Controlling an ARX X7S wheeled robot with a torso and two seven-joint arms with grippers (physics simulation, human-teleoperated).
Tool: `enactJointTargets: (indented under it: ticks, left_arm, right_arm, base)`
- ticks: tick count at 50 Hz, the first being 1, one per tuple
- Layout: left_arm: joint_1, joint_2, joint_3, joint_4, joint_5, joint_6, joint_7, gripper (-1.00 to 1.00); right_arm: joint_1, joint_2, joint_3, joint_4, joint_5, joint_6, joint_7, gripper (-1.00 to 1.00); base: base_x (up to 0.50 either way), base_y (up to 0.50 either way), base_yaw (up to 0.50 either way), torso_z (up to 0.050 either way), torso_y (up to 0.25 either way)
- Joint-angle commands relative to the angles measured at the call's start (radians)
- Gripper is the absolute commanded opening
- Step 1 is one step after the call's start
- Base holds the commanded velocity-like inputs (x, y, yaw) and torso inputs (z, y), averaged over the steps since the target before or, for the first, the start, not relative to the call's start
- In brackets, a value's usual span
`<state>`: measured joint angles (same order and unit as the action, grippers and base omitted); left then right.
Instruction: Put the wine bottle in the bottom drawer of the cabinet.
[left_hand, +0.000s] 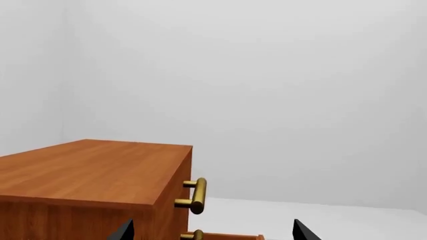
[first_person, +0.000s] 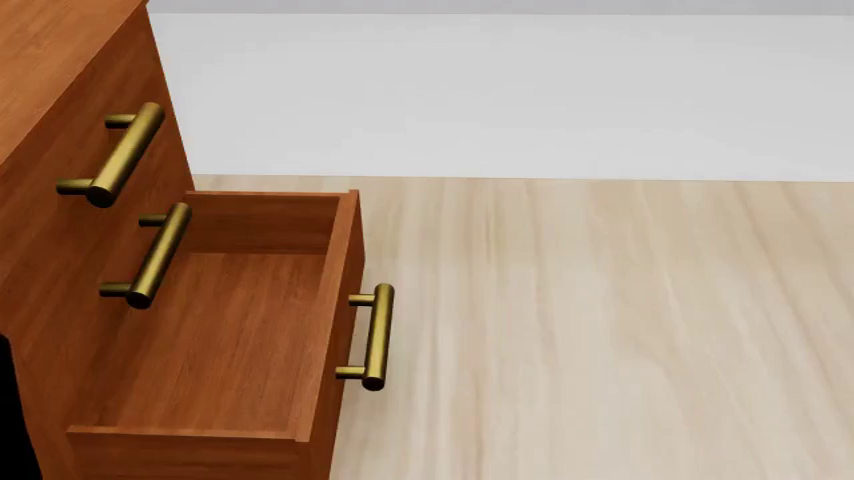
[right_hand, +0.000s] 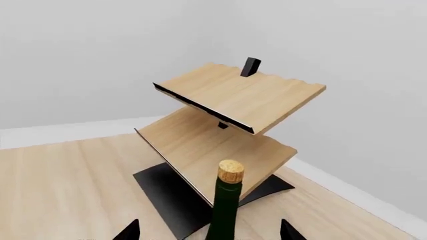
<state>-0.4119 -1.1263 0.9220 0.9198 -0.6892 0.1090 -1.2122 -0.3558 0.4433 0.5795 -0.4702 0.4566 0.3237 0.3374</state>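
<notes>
Between the two dark fingertips of the right gripper (right_hand: 209, 231), the wine bottle (right_hand: 225, 210) stands upright, with its tan cork top and dark green glass neck in the right wrist view. The fingers are not clamped on the glass: their tips show set apart at the picture's edge and the body of the bottle is cut off. Behind it stands a rack (right_hand: 233, 115) of two tilted light wooden shelves with wavy upper edges, on a flat black base.

From the head view, the bottom drawer (first_person: 214, 350) of the cabinet (first_person: 54, 120) is pulled out and nothing lies in it: a box of smooth reddish-brown wood with a round brass bar handle on its front. The upper drawer fronts are closed and have like handles. The floor is of pale wood planks.

The step in hand seems to be the reaching for the bottle. The next move probably calls for bringing the open right gripper to the bottle and closing on it; it may need to be laid down to fit the drawer.

The left gripper (left_hand: 212, 231) shows only two tips, set apart, near the cabinet's side, with nothing between them.
</notes>
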Motion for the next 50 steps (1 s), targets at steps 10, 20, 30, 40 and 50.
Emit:
enactJointTargets:
  ticks: [10,20,30,40,50]
  left_arm:
    - [0.002,0.012,0.001,-0.011,-0.001,-0.005,0.006,1.00]
    - [0.004,0.016,0.001,-0.015,0.001,-0.005,0.009,1.00]
    - [0.004,0.015,-0.001,-0.011,0.000,-0.008,0.009,1.00]
    - [0.002,0.026,0.002,-0.015,0.003,-0.016,0.014,1.00]
    - [0.011,0.013,-0.007,-0.007,0.011,0.002,0.006,1.00]
  right_arm:
    - [0.068,0.049,0.006,0.045,0.049,0.067,0.001,1.00]
    - [0.085,0.063,0.014,0.057,0.053,0.079,0.007,1.00]
    - [0.131,0.081,-0.008,0.097,0.049,0.094,0.013,1.00]
    - [0.188,0.112,-0.040,0.141,0.039,0.123,0.022,1.00]
    - [0.208,0.117,-0.036,0.189,0.038,0.116,0.016,1.00]
  base:
    - [0.00,0.00,0.00,0.000,0.000]
    - [0.00,0.00,0.00,0.000,0.000]
    - [0.00,0.00,0.00,0.000,0.000]
    - [0.00,0.00,0.00,0.000,0.000]
    - [0.00,0.00,0.00,0.000,0.000]
